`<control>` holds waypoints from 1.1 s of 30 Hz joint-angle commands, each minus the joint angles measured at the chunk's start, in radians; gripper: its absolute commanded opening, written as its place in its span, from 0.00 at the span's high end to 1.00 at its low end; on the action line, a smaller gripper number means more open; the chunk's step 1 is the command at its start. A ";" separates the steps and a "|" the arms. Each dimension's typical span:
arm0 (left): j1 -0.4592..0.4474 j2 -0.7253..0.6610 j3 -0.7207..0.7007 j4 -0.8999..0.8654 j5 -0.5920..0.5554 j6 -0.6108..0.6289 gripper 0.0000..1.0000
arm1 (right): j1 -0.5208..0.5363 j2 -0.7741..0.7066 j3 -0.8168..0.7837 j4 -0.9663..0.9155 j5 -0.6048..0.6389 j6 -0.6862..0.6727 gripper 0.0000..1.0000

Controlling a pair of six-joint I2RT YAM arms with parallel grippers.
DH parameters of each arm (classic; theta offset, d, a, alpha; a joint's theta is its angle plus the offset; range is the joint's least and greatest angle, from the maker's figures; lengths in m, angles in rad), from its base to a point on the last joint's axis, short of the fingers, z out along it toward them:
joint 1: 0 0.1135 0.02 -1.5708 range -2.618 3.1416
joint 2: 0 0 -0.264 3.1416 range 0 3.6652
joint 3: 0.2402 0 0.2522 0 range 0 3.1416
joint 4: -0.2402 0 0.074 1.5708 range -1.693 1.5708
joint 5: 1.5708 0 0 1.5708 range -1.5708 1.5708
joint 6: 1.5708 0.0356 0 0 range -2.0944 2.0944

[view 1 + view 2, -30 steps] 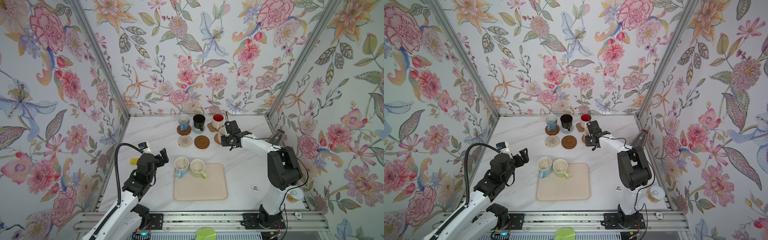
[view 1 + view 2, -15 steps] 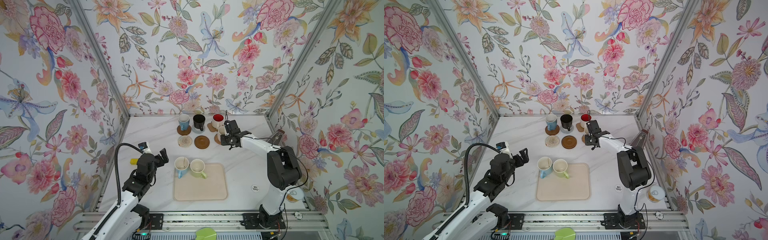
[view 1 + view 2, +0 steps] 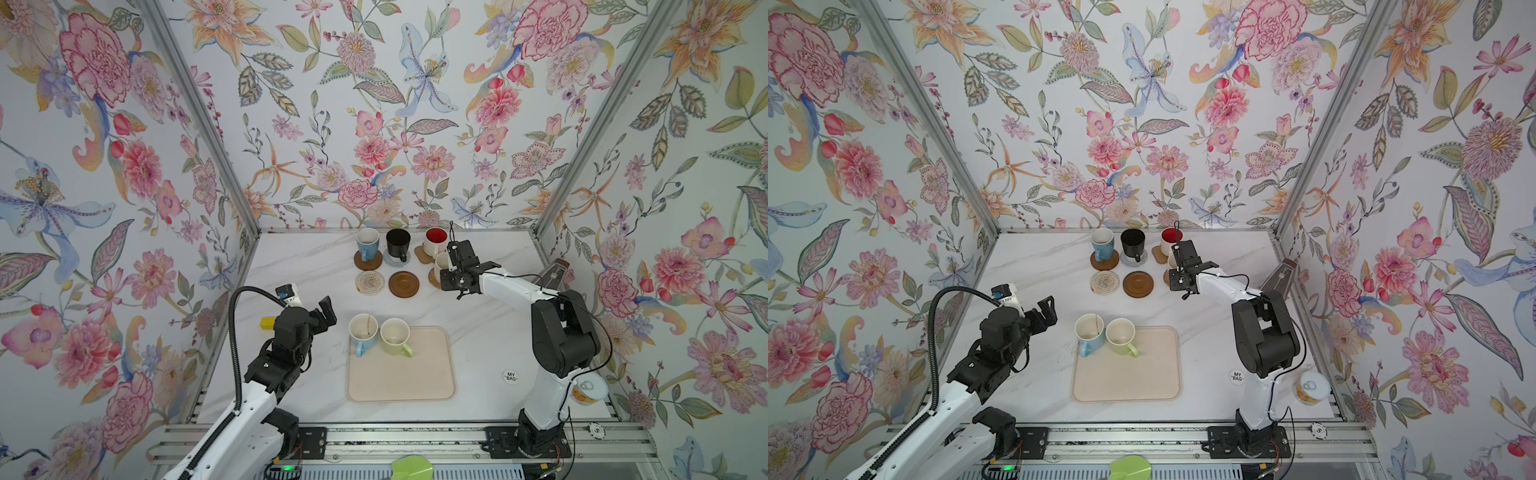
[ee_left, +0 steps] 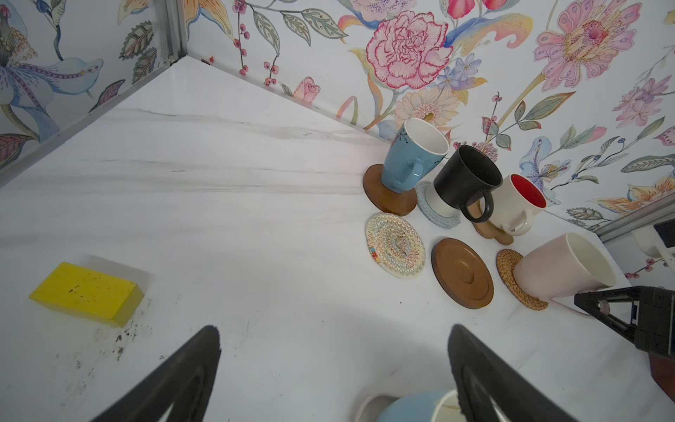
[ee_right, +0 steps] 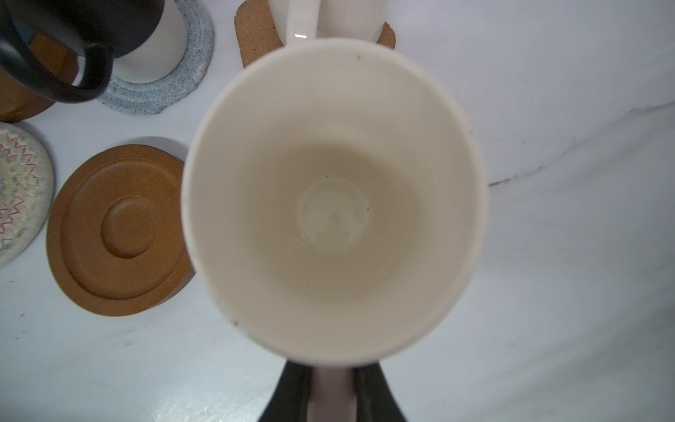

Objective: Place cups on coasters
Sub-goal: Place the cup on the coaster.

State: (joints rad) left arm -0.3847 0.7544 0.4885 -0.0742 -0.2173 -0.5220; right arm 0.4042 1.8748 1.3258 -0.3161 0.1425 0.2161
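Gripping the pale pink mug by its handle, the right gripper had its jaws shut tight, evidently to keep the mug upright over the golden rattan coaster. The base was on or just above that coaster; full seating could not be confirmed. The left gripper held nothing, jaws spread wide. It was poised near the light blue mug and pale green mug, which stood side by side at the far edge of the tray, presumably next in line. The cream woven coaster and dark brown coaster lay vacant. Three rear mugs were already seated. The only legible writing was "MY BAG" on the white sticker.
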 commanded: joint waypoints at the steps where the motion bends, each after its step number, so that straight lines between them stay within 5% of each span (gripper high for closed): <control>1: -0.003 -0.001 0.015 -0.003 -0.014 -0.004 0.01 | -0.001 0.007 0.030 0.052 0.016 -0.007 0.87; 4: -0.003 -0.002 0.014 -0.002 -0.013 -0.004 0.01 | -0.001 0.006 0.032 0.052 0.004 -0.010 0.78; 19: -0.003 -0.007 0.015 -0.007 -0.016 -0.001 0.01 | 0.002 -0.001 0.026 0.052 -0.008 -0.001 0.64; 33: -0.004 -0.014 0.019 -0.010 -0.019 -0.004 0.01 | -0.001 -0.063 -0.008 0.060 0.006 0.025 0.26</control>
State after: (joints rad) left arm -0.3847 0.7517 0.4889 -0.0742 -0.2176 -0.5220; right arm 0.4042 1.8606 1.3285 -0.2668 0.1379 0.2287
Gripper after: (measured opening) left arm 0.989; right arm 0.733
